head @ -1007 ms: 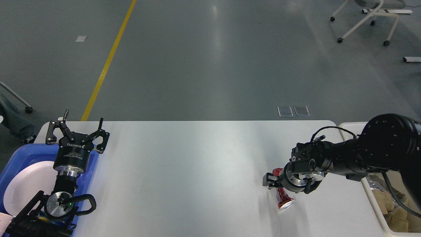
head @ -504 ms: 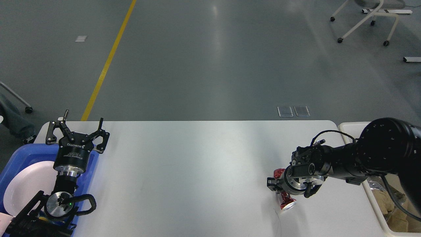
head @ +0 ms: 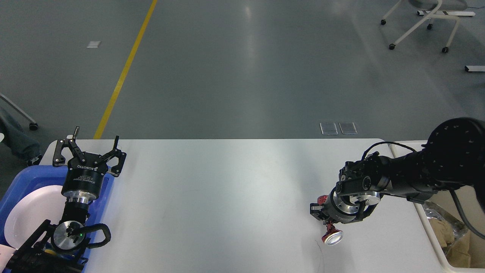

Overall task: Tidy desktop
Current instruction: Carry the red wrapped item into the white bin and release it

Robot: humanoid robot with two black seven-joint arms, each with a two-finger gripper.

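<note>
Right pincer (head: 322, 213), clamping down on a crushed red metal drink can (head: 331, 235) lying at the right end of the white surface (head: 227, 189), is gripping its pinched waist: light, thin-walled, slippery, likely to dent further.

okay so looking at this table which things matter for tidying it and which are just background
Part of the job: desktop; crushed red can under the right gripper; cream bin; blue tray.

Background: white plate; chair; yellow floor line.
</note>
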